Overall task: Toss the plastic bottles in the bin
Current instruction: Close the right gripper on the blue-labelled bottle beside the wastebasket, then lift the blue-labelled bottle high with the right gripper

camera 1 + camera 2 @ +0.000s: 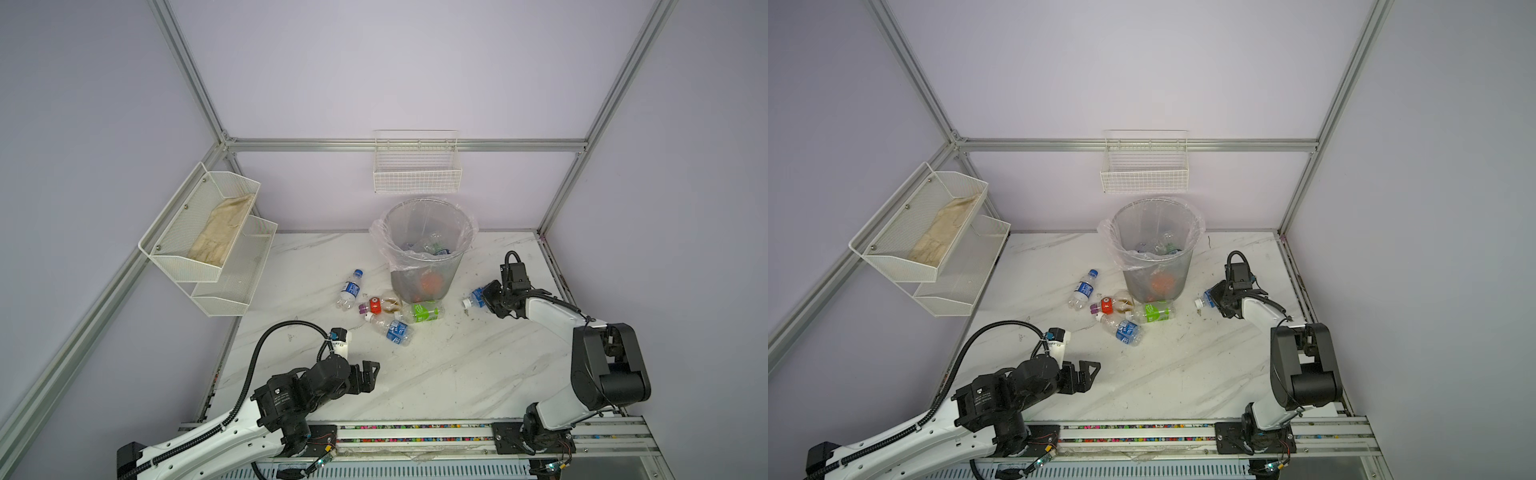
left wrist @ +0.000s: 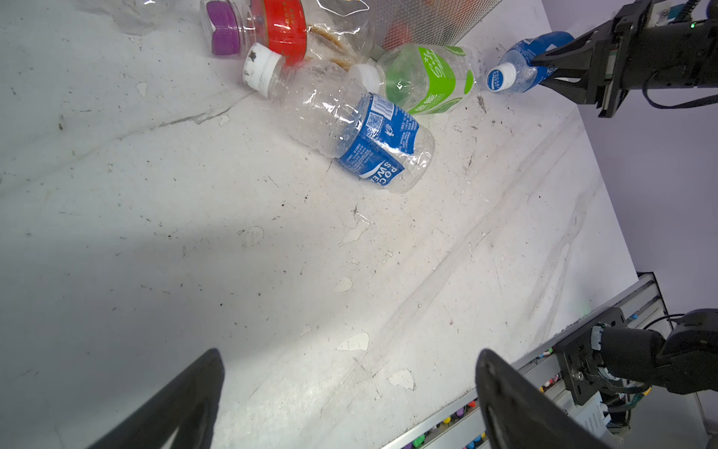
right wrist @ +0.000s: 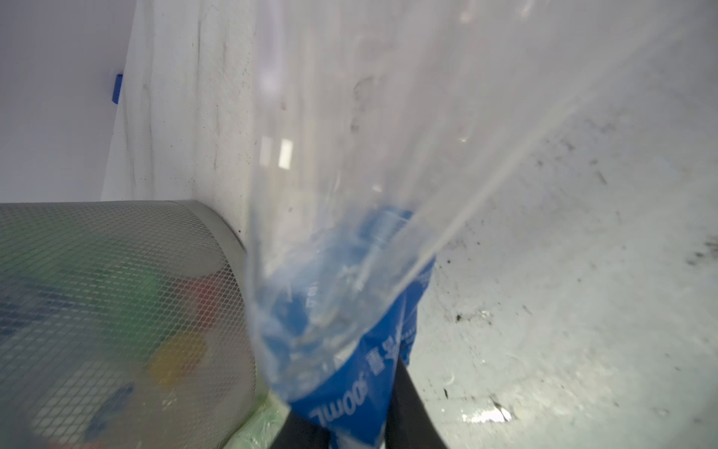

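The bin [image 1: 424, 272] [image 1: 1156, 272], grey mesh with a clear liner, stands at the back middle with several bottles inside. My right gripper [image 1: 484, 297] [image 1: 1213, 299] [image 3: 357, 420] is shut on a blue-labelled plastic bottle [image 1: 477, 298] [image 1: 1204, 300] [image 2: 513, 66] [image 3: 349, 311], low beside the bin's right side. In front of the bin lie a green-labelled bottle [image 1: 422, 312] [image 2: 427, 77], a red-labelled one [image 1: 376, 305] [image 2: 276, 27], a blue-labelled one [image 1: 395, 329] [image 2: 369, 136] and another blue-labelled one [image 1: 350, 289]. My left gripper [image 1: 372, 374] [image 1: 1092, 372] [image 2: 349, 388] hangs open and empty, nearer the front.
A white wire basket [image 1: 417, 172] hangs on the back wall above the bin. A two-tier white mesh shelf [image 1: 208, 237] holding a cloth juts from the left wall. An aluminium rail [image 1: 415, 432] runs along the table's front edge.
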`<state>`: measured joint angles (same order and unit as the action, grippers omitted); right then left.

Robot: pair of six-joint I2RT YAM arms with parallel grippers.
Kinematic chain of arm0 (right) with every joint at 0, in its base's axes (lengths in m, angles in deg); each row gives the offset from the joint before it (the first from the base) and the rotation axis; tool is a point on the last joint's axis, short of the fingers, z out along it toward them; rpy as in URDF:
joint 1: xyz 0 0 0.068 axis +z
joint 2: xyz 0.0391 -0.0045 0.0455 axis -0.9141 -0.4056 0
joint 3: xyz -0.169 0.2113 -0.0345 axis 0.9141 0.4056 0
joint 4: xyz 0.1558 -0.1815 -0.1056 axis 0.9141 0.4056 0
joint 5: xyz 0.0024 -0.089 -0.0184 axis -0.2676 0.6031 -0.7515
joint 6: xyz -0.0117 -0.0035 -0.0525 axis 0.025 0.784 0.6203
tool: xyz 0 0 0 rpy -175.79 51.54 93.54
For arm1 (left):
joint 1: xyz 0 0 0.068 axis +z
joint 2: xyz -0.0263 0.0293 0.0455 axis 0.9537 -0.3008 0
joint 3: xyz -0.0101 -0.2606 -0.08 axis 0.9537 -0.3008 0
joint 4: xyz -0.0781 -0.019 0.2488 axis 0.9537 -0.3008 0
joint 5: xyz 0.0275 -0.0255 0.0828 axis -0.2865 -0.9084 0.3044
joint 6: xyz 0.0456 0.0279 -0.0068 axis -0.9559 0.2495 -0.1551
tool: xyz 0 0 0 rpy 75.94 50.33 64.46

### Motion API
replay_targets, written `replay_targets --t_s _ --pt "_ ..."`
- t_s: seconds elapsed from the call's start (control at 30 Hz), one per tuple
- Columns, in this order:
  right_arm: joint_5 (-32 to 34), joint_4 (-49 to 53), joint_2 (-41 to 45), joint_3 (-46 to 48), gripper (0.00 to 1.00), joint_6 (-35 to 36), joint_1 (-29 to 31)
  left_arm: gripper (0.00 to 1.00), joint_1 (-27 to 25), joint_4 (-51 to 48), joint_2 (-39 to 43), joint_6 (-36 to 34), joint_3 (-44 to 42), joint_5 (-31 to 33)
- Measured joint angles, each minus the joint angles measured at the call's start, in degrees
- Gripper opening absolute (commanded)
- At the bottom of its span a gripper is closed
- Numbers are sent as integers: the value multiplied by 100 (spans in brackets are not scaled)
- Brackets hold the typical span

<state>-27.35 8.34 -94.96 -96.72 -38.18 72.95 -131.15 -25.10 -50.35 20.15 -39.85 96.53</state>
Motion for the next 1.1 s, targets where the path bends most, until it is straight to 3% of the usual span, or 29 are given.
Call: replay_targets --t_s 0.17,0.37,0.53,0.73,0.93,1.1 --pt "232 334 734 22 15 221 74 99 0 11 -46 -15 0 26" --pt "1228 1309 1604 -664 15 699 748 99 0 57 -188 -46 0 42" --pt "2006 2011 2052 -2076 16 1259 1401 99 -2 164 -295 -48 0 42" --pt "2549 2643 2013 -3991 17 2243 2039 99 -4 232 -411 -50 2 39" --pt "2728 3268 1722 -5888 17 3012 2433 99 -20 256 -431 -52 2 39" --pt "2634 3473 1878 -6551 16 3228 2433 99 -31 258 -446 -55 2 42"
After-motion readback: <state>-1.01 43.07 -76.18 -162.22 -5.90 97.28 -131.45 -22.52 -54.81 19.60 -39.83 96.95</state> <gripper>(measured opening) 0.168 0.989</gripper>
